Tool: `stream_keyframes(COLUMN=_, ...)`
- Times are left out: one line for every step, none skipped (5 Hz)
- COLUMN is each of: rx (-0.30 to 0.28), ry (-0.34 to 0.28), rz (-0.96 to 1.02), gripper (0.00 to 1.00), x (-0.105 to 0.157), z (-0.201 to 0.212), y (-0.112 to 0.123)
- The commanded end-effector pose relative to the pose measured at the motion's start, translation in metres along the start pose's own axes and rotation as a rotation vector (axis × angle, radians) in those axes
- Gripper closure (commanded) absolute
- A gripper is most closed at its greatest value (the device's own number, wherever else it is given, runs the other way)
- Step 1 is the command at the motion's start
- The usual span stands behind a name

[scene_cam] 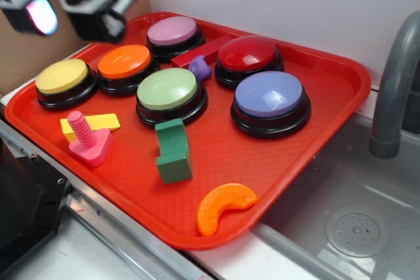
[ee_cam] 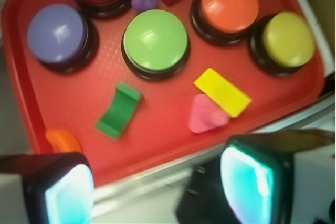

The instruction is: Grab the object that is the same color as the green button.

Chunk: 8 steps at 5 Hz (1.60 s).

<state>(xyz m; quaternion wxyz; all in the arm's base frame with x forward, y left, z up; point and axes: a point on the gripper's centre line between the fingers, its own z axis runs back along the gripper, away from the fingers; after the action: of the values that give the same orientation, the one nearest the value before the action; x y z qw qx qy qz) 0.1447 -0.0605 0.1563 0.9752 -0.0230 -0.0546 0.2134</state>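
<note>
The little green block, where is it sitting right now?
In the exterior view the green block lies on the red tray, just in front of the green button, between the pink bolt and orange crescent.

The hand (ee_cam: 157, 187) hangs above the near rim of the red plastic tray (ee_cam: 157, 124), its two glowing cyan pads (ee_cam: 247, 184) spread wide apart. Ahead, the small dark green notched block (ee_cam: 119, 110) lies tilted, just below the pale green dome button (ee_cam: 155, 41); a pink bolt-shaped piece (ee_cam: 206, 114) touches a flat yellow block (ee_cam: 222, 92).
</note>
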Motion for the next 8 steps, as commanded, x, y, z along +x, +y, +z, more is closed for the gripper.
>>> stream_keyframes(rx=-0.066, ry=-0.042, rz=0.310, gripper=0.00, x=0.012, z=-0.066, y=-0.032)
stream_keyframes(rx=-0.062, ry=0.019, rz=0.413, gripper=0.00, x=0.011, z=-0.094, y=-0.039)
stream_keyframes(rx=-0.034, ry=0.047, rz=0.476, gripper=0.00, x=0.010, z=-0.113, y=-0.046)
stream_keyframes(rx=-0.014, ry=0.056, rz=0.519, gripper=0.00, x=0.006, z=-0.131, y=-0.049)
stream_keyframes(rx=-0.045, ry=0.018, rz=0.525, gripper=0.00, x=0.004, z=-0.137, y=-0.048)
stream_keyframes(rx=-0.032, ry=0.009, rz=0.511, gripper=1.00, x=0.003, z=-0.138, y=-0.048)
stream_keyframes(rx=-0.012, ry=0.013, rz=0.497, gripper=1.00, x=0.001, z=-0.135, y=-0.048)
stream_keyframes(rx=0.008, ry=0.002, rz=0.433, gripper=1.00, x=0.002, z=-0.129, y=-0.047)
